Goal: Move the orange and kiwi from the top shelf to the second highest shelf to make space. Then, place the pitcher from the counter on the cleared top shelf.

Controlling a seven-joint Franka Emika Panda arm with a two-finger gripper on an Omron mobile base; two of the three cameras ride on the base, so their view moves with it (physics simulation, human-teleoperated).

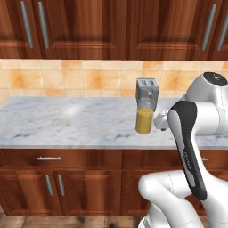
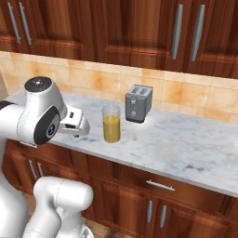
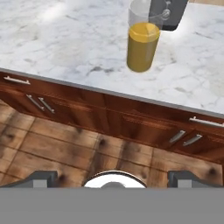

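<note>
Gripper (image 3: 113,175) jaws spread wide, nothing held, hanging in front of the table (image 1: 67,124) edge w/ room to fit the pitcher (image 3: 142,43). Pitcher stands upright on the table just in front of toaster (image 2: 138,103), an easy side approach.

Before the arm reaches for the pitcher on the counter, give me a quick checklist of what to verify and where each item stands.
1. Pitcher upright on the counter: ok.
2. Gripper open and holding nothing: ok.
3. Gripper close to the pitcher: not ok, it hangs short of the counter's front edge, over the wood floor.
4. Toaster out of the way: ok from the front, as it stands behind the pitcher, close by; whether they touch, cannot tell.
5. Counter around the pitcher's front and sides free: ok.
6. Top shelf cleared of orange and kiwi: cannot tell.
</note>
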